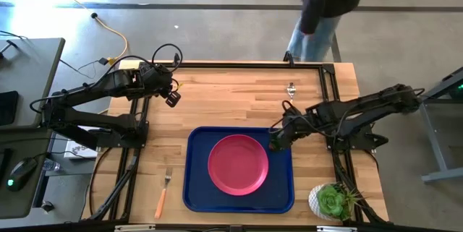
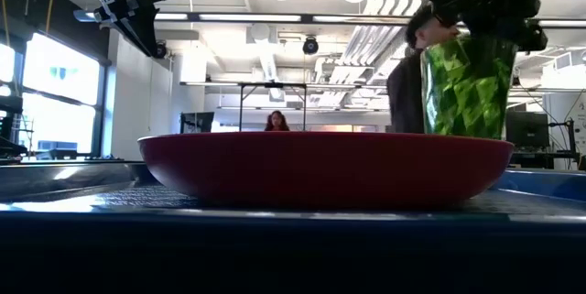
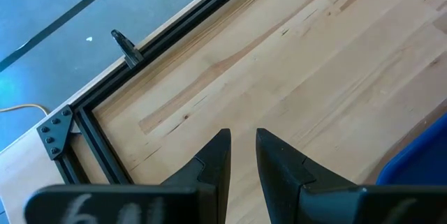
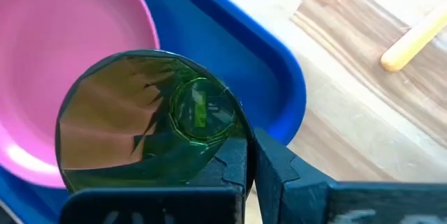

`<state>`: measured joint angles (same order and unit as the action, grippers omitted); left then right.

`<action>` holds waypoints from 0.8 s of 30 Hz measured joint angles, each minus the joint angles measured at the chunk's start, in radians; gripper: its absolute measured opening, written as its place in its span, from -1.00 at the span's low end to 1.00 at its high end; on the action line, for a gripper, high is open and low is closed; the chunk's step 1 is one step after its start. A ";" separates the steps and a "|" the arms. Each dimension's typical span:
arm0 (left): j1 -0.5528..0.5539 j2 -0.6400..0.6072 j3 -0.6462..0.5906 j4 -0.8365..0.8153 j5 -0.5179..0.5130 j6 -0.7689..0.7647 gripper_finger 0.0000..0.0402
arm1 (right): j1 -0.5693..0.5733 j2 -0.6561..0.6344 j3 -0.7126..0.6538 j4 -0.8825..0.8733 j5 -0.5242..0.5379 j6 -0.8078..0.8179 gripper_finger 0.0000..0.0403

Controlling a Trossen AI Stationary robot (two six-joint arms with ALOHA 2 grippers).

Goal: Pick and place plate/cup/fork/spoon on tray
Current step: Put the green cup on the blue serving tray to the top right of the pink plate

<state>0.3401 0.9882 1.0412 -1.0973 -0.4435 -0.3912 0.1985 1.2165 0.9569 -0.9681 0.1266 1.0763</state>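
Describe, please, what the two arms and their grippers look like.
Both arms are dark, jointed links with black cables looped along them. The left gripper has two dark, wedge-shaped fingers tapering to points; the right gripper has matching dark, angular fingers. No markings are legible.

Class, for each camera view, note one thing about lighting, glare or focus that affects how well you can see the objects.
High view: sun glare washes out the floor at upper left. Low view: the plate and tray rim loom dark against bright ceiling lights, and the cup glows backlit. Right wrist view: the cup's base glints and the close fingers look soft. Left wrist view: even light, bluish floor.
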 joint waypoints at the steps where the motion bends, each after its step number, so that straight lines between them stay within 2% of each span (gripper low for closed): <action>1: 0.000 0.000 0.000 0.000 0.000 0.000 -0.70 | -0.007 0.003 0.000 0.002 0.004 -0.001 -1.00; 13: 0.000 0.000 0.000 0.000 0.000 0.000 -0.70 | -0.028 0.102 0.000 0.021 -0.028 -0.048 -1.00; 24: 0.000 0.000 0.000 0.000 -0.001 0.001 -0.70 | -0.028 0.113 0.000 0.021 -0.028 -0.030 -1.00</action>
<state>0.3401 0.9882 1.0412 -1.0977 -0.4442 -0.3899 0.1707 1.3300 0.9569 -0.9474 0.0986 1.0467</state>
